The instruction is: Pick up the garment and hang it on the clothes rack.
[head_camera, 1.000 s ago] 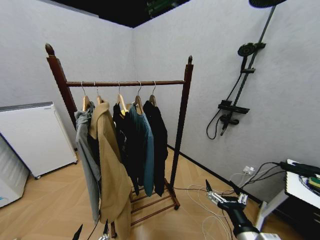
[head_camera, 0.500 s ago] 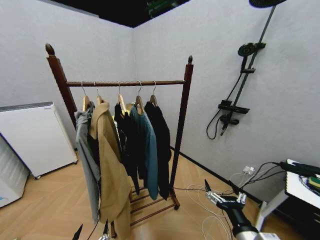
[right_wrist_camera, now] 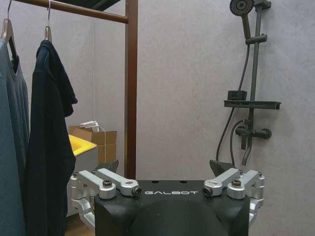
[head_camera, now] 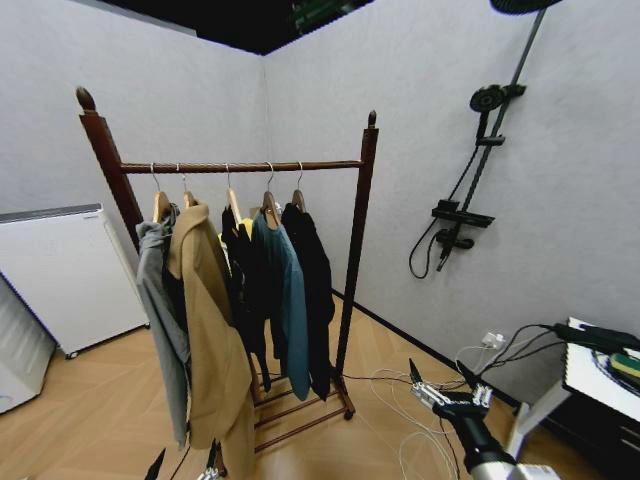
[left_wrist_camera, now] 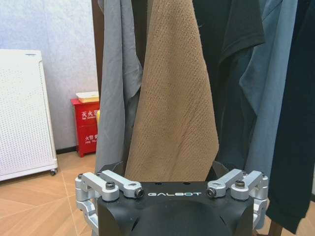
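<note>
- Pincers: right pincer [head_camera: 447, 388] low, right of the clothes rack [head_camera: 356, 200], jaws spread, empty; left pincer [head_camera: 185, 462] below the rack's tan coat [head_camera: 208, 330], jaws spread, empty.
- Garment [head_camera: 312, 280] hangs on the rack's rail, nearest its right post, beside the teal jacket [head_camera: 285, 300].

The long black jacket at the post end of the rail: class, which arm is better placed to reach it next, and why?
Probably the right. The black jacket hangs nearest the rack's right post, and the right gripper sits low on that side, fingers open. The left gripper faces the tan coat instead.
</note>
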### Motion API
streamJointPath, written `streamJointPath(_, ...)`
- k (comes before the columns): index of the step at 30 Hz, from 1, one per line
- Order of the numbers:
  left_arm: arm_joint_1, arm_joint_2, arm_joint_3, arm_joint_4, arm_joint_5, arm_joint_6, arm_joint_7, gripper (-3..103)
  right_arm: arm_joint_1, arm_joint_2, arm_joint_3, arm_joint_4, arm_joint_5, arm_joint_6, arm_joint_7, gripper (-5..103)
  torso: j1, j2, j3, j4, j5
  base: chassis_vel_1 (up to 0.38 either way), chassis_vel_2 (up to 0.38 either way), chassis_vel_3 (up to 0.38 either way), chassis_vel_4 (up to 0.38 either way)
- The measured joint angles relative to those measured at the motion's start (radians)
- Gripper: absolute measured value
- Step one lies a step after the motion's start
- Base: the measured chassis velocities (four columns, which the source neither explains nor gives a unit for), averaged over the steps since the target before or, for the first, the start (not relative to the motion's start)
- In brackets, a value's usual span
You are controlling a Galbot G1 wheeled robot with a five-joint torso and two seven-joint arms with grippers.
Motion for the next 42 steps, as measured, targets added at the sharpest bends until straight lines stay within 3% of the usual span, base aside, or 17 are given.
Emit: streamJointPath(42, 0.0, 0.0, 0.0, 0.0, 0.0, 0.0, 0.0, 100, 0.001, 0.0, 0.0, -0.001, 0.001, 0.0, 0.0, 100, 0.0, 0.0, 0.0, 0.0, -0.0002, -0.093, -0.093, -0.099, -0.091)
